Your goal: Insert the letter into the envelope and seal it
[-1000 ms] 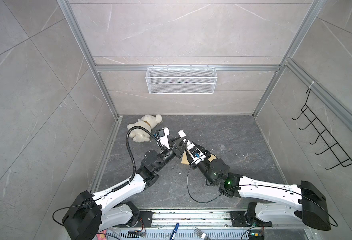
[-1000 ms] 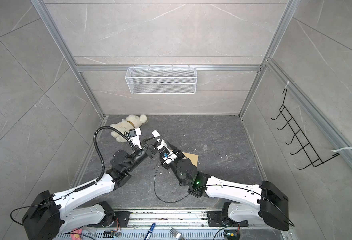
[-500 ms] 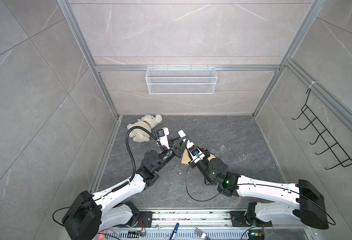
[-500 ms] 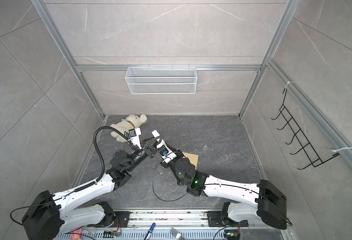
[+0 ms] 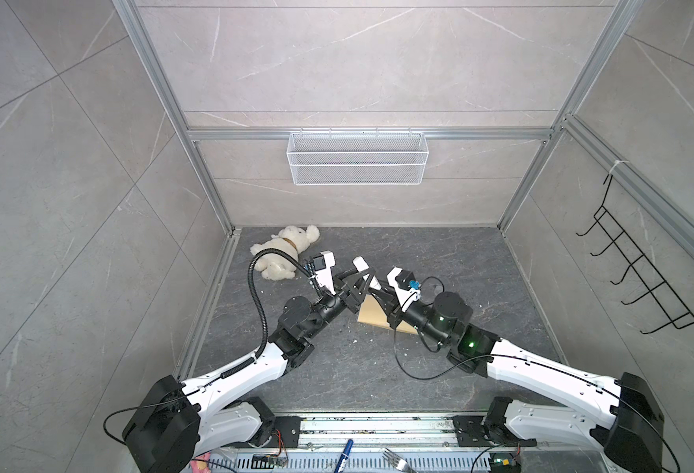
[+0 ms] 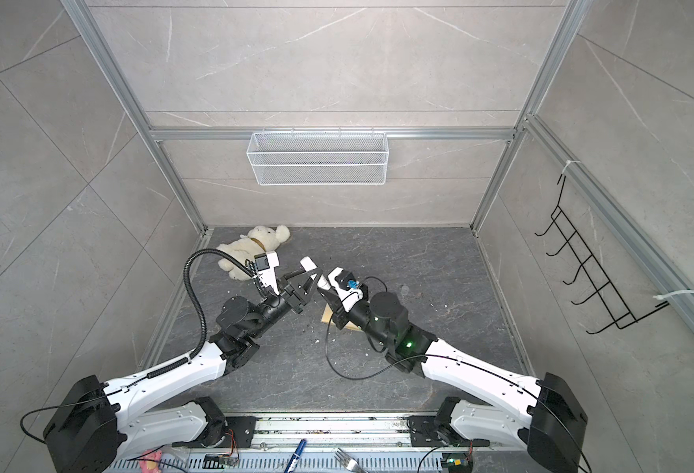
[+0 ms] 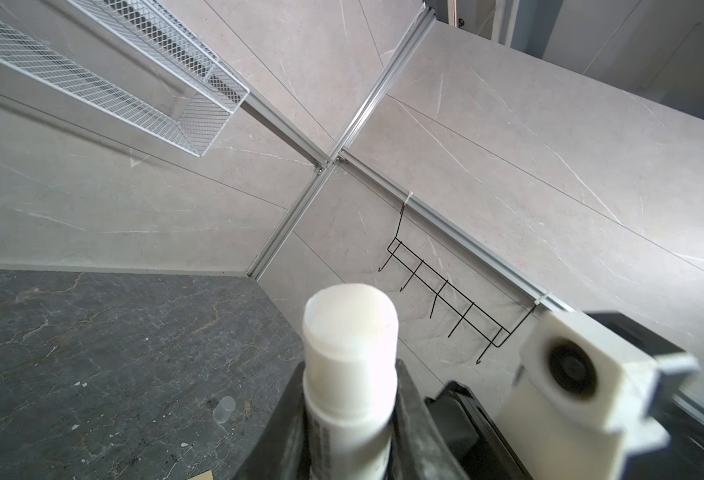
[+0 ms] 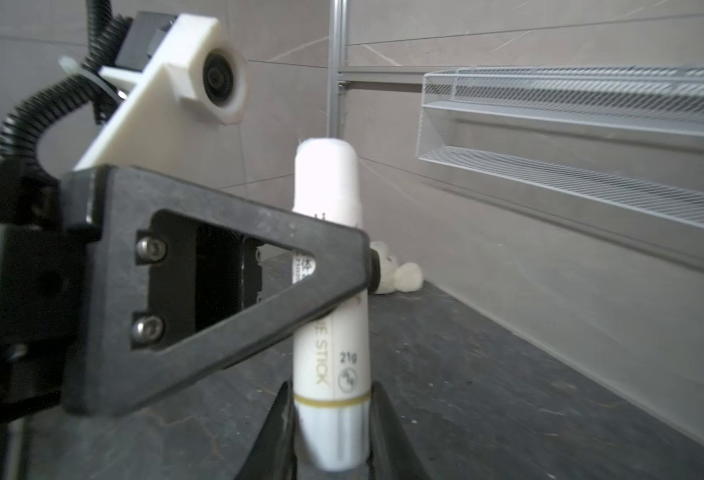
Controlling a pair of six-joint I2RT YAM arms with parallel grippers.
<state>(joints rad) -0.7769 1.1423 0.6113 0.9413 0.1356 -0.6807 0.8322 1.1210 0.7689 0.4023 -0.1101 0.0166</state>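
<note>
A white glue stick is held above the floor between both arms. My left gripper is shut on its middle, with the uncapped end pointing up. My right gripper is shut on its lower end, below the gold ring. The plain tan envelope lies flat on the dark floor beneath both grippers, mostly covered by the right arm. The letter does not show in any view.
A white plush bear lies at the back left. A small clear cap rests on the floor right of the grippers. A wire basket hangs on the back wall and a black hook rack on the right wall.
My right gripper's jaws have come together on the glue stick's lower end. The left gripper has kept its hold on the stick and has hardly moved.
</note>
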